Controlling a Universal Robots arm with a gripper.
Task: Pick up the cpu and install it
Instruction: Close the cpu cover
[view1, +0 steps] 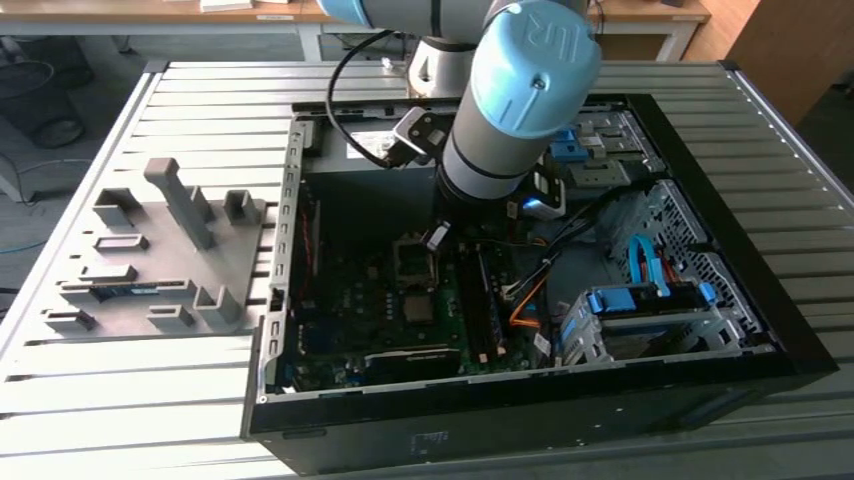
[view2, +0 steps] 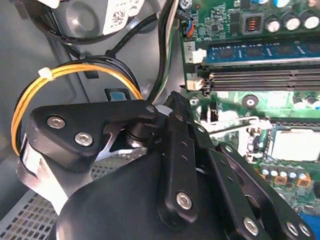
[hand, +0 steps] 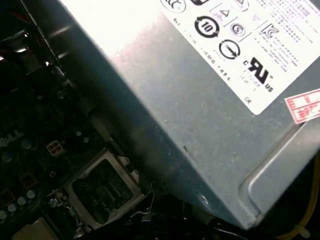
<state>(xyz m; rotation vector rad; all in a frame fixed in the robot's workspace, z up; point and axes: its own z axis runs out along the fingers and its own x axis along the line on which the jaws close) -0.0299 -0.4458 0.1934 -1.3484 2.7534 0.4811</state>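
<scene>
The cpu (view1: 418, 307) is a small pale silver square lying flat in the socket on the green motherboard (view1: 350, 300) inside the open computer case. In the second wrist view the cpu (view2: 296, 145) lies within a metal socket frame, beside a thin wire lever (view2: 235, 120). A corner of the cpu (hand: 27, 234) also shows in the first wrist view, next to a dark hinged socket frame (hand: 102, 189). My gripper (view1: 438, 238) hangs low inside the case, over the board just beyond the socket, toward the grey power supply. Its black linkages (view2: 175, 165) block the nearer board.
The grey power-supply box (hand: 200, 100) stands close by the wrist. Yellow and black cables (view2: 75, 75) loop nearby. Memory slots hold a blue stick (view2: 260, 50). The drive cage with blue tabs (view1: 641, 300) is at the exterior view's right; a grey fixture plate (view1: 160, 250) at its left.
</scene>
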